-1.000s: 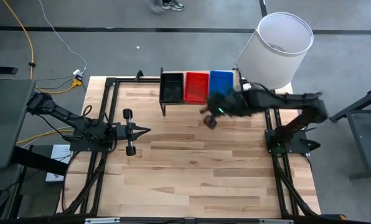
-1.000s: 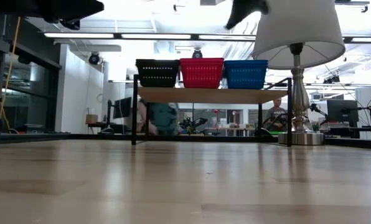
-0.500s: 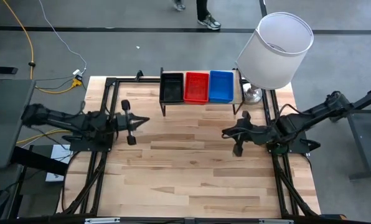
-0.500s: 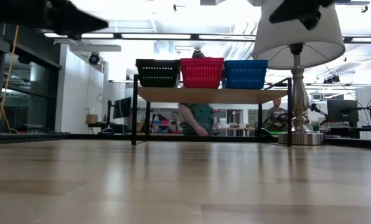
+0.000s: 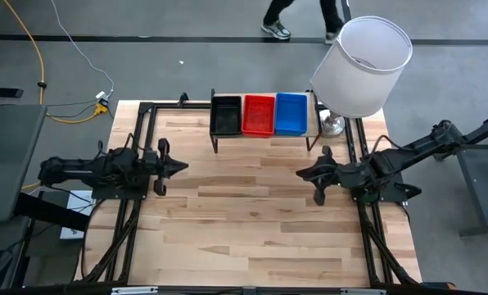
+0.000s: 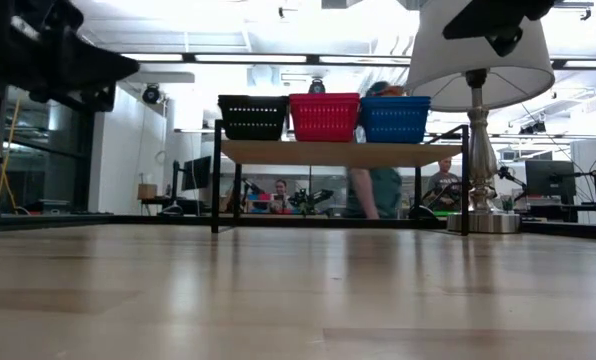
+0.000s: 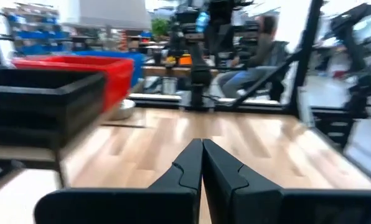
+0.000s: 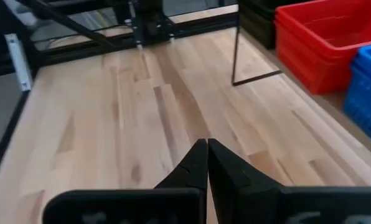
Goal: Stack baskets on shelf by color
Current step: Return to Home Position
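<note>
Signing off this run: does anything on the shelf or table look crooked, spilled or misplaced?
Nothing stands out. Black baskets, red baskets and blue baskets sit level, side by side on the shelf; the left gripper and right gripper are shut, empty, at either side of the table.

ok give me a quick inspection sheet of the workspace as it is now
surface: wooden table, holds the shelf and a lamp
job's things: black baskets, red baskets, blue baskets side by side on the shelf
clutter: lamp at the far right corner
grippers: left gripper shut, empty, left side; right gripper shut, empty, right side
cables: yellow cable on the floor
surroundings: person walking behind the table
</note>
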You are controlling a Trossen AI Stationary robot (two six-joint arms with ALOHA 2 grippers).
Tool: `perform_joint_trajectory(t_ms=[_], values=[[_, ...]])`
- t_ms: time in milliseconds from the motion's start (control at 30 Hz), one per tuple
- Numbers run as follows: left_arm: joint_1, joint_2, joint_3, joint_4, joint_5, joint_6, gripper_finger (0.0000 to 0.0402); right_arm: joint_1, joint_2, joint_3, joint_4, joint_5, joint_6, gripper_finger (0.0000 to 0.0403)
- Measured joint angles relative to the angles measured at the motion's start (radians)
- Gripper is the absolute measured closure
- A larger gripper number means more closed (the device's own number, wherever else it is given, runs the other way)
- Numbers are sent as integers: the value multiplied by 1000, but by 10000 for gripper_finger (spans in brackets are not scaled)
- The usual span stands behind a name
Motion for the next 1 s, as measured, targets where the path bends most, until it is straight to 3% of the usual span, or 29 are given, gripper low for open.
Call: perform_joint_trajectory(t_ms=[133, 367, 633, 733, 1000], values=[[-36, -70, -73, 22, 25, -47, 401, 0, -10, 0, -12, -18, -6, 403], [-94, -80, -72, 7, 29, -30, 401, 3, -80, -22, -57, 0, -2, 403], [-115, -78, -72, 8, 13, 23, 401, 30, -314, -284, 171, -22, -39, 403], [-115, -78, -72, 13, -15, 38, 401, -16, -417, -366, 267, -78, -79, 403], [-115, -77, -72, 16, -26, 38, 401, -238, -593, -474, 295, -283, -176, 403]])
